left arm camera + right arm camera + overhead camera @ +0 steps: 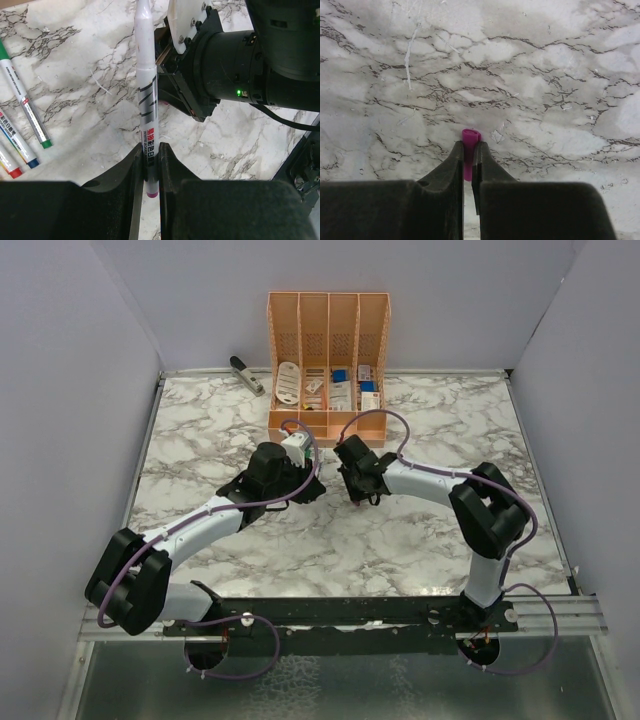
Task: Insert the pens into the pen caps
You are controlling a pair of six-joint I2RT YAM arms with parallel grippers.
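Observation:
A whitish pen (147, 90) with a purple rear end stands between the fingers of my left gripper (151, 150), which is shut on its lower barrel; the bare tip points away from the camera. Close beside the pen's far half sits the right arm's wrist (225, 65). My right gripper (469, 146) is shut on a purple pen cap (470, 136), just above the marble. Three more pens lie at the left: a green-ended one (25, 107), a blue-ended one (17, 142) and a red-ended one (7, 162). In the top view both arms meet mid-table.
The orange organiser (328, 360) with stationery pieces stands at the back centre, just behind the two wrists. A grey stapler (247, 373) lies at its left near the back wall. White walls close in the marble table (420, 540) at left, right and back.

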